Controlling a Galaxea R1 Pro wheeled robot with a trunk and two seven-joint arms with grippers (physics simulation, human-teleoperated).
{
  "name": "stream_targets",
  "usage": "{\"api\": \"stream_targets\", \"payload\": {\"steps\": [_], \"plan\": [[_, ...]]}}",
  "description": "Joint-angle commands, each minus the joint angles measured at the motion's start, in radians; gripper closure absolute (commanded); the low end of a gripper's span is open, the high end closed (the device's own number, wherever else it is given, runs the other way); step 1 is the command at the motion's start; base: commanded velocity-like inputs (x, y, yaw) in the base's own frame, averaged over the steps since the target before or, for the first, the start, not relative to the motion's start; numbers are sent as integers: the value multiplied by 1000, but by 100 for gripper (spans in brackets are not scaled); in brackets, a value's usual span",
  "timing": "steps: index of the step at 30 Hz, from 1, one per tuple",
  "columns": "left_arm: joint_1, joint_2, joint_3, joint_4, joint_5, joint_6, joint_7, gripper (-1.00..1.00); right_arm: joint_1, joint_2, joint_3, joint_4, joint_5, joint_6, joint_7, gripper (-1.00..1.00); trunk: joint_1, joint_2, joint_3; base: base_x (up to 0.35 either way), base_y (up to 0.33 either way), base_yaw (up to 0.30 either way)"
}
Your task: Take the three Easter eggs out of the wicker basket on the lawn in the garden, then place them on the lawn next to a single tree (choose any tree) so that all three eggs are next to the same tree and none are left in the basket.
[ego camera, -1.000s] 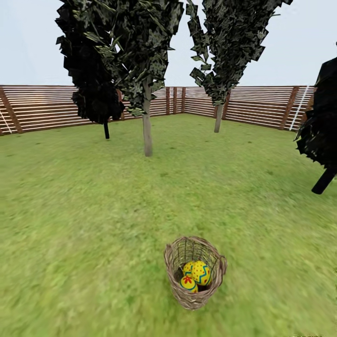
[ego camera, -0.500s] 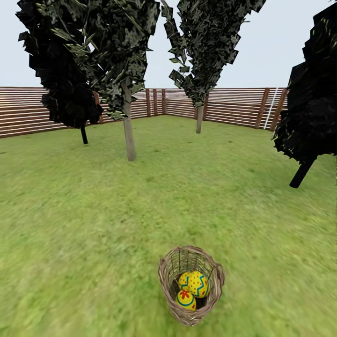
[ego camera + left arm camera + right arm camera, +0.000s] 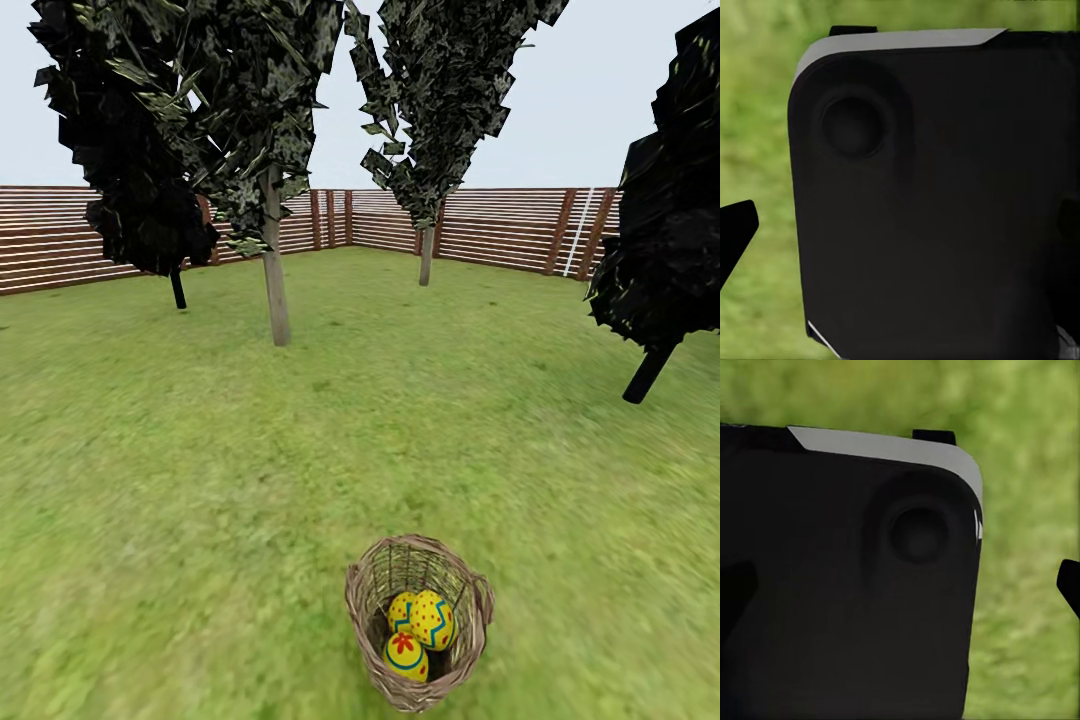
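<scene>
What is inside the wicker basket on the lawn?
Inside the wicker basket lie yellow Easter eggs: two show plainly, a third peeks out behind them. The basket's floor is covered by the eggs and its near wall.

No readable txt, labels or nos. anywhere — nothing legible.

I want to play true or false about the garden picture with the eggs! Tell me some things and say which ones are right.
1. The Easter eggs are inside the wicker basket. True.
2. The basket is standing on a wooden table. False: it stands on the lawn.
3. The eggs are yellow with blue zigzags and red spots. True.
4. An egg is already lying beside the pale-trunked tree. False: the grass by that trunk shows no egg.
5. A brick wall runs around the garden. False: it is a brown slatted wooden fence.
</scene>
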Motion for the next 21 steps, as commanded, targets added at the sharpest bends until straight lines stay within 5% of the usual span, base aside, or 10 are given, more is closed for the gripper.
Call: {"api": "stream_targets", "payload": {"steps": [1,2,4,5,8,13,21], "plan": [[0,-6,0,0,1,0,-1,-100,-1,0,-5,1,10,-4,4,-100,0,0,-1,0,0,0],[0,-10,-1,0,0,2,-1,-100,-1,-1,-5,1,10,-4,5,-100,0,0,-1,0,0,0],[-105,64,3,-94,3,239,4,-100,-3,-19,-7,-150,17,54,7,-100,0,0,-1,0,0,0],[-216,126,26,-186,9,445,4,-100,-4,-48,-13,-331,9,255,9,-100,0,0,-1,0,0,0],[-252,139,48,-274,9,563,4,-100,-4,-60,-41,-475,-14,377,9,-100,0,0,-1,0,0,0],[-259,160,57,-315,2,643,7,-100,-4,-67,-135,-699,-50,552,5,-100,0,0,-1,0,0,0],[-262,198,61,-260,1,660,13,-100,-5,-69,-169,-788,-55,606,1,-100,0,0,-1,0,0,0]]}}
